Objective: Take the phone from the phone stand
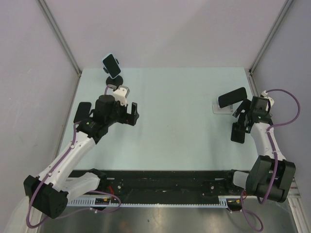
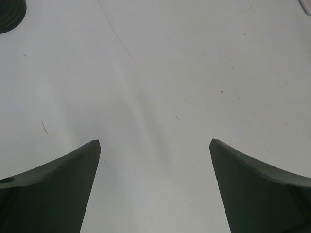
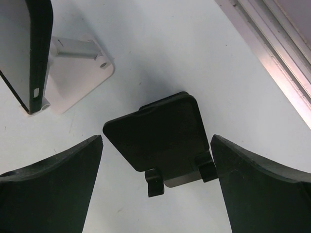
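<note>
A dark phone [image 1: 111, 65] leans on a black round-based stand [image 1: 115, 81] at the far left. A second phone [image 1: 232, 97] [image 3: 26, 48] rests on a white stand [image 1: 221, 109] [image 3: 77, 68] at the right. My left gripper [image 1: 109, 114] [image 2: 155, 143] hangs open over bare table just in front of the round stand, whose base edge [image 2: 9, 12] shows at the top left. My right gripper [image 1: 239, 120] [image 3: 156, 138] is open beside the white stand, with a black phone stand between its fingers.
A black phone stand with no phone on it [image 3: 158, 138] stands on the table below my right gripper, between its fingers. The pale green table [image 1: 180, 111] is enclosed by grey walls at the back and both sides. A metal rail [image 3: 272, 43] runs along the right wall.
</note>
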`<state>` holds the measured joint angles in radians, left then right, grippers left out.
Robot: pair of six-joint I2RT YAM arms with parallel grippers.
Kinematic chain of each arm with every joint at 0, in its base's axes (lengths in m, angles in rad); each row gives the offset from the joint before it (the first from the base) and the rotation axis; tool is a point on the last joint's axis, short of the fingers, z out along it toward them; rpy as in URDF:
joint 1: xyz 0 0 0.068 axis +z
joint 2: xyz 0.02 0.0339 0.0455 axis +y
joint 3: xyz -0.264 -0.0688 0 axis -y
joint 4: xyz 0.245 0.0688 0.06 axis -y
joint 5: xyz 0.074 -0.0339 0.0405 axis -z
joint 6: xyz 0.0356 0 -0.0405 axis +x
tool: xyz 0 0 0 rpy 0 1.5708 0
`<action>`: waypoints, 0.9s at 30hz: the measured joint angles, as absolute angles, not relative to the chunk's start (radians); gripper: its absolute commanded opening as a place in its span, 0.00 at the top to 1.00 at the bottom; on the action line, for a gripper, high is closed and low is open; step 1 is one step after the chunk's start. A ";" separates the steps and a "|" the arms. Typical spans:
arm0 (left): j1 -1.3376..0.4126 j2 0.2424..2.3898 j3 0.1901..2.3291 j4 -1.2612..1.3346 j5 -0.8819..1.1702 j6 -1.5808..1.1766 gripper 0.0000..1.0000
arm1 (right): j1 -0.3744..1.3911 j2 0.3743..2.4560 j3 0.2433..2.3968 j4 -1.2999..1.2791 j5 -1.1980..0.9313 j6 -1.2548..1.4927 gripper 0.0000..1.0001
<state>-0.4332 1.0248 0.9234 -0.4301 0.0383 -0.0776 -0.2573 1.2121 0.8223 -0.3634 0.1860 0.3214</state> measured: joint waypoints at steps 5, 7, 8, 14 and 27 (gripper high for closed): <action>-0.437 1.025 0.923 -0.430 0.038 -0.077 0.00 | -0.257 1.234 0.820 -0.344 0.168 0.305 0.09; -0.439 1.025 0.923 -0.430 0.037 -0.077 0.00 | -0.257 1.235 0.819 -0.342 0.172 0.297 0.20; -0.439 1.025 0.923 -0.430 0.037 -0.076 0.00 | -0.257 1.235 0.819 -0.340 0.176 0.292 0.25; -0.453 1.022 0.921 -0.430 0.031 -0.071 0.00 | -0.283 1.232 0.819 -0.276 0.194 0.238 0.52; -0.463 0.998 0.912 -0.429 0.023 -0.068 0.00 | -0.303 1.278 0.817 -0.109 0.156 0.082 0.59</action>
<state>-0.4629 0.9977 0.9123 -0.4294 0.0227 -0.0681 -0.3031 1.2778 0.8173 -0.1085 0.1558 0.0818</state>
